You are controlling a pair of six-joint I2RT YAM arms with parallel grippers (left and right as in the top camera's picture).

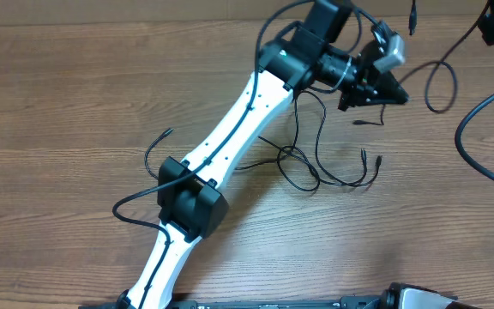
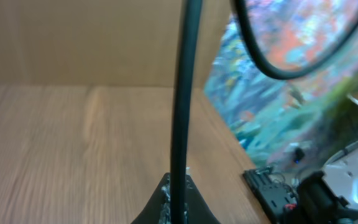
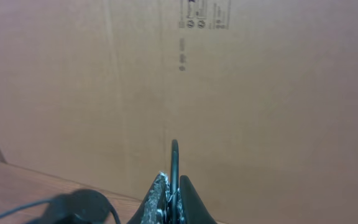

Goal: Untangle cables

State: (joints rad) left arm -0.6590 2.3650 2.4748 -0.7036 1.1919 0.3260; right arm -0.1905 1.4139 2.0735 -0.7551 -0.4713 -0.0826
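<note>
Wood-grain table (image 1: pixel 58 103), plain cardboard wall (image 3: pixel 278 112) with small printed marks (image 3: pixel 204 15), colourful blurred backdrop (image 2: pixel 272 124)

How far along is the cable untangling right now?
Done: one cable is freed, held up clear of the tangle. In hand: the left fingers are shut on a black cord, and the right fingers pinch a thin cord. Left: the crossed loops of thin cable lie tangled on the table and need separating.

We see the left arm (image 1: pixel 230 137) with white links and black joints; the left gripper (image 1: pixel 399 94) is all black.
</note>
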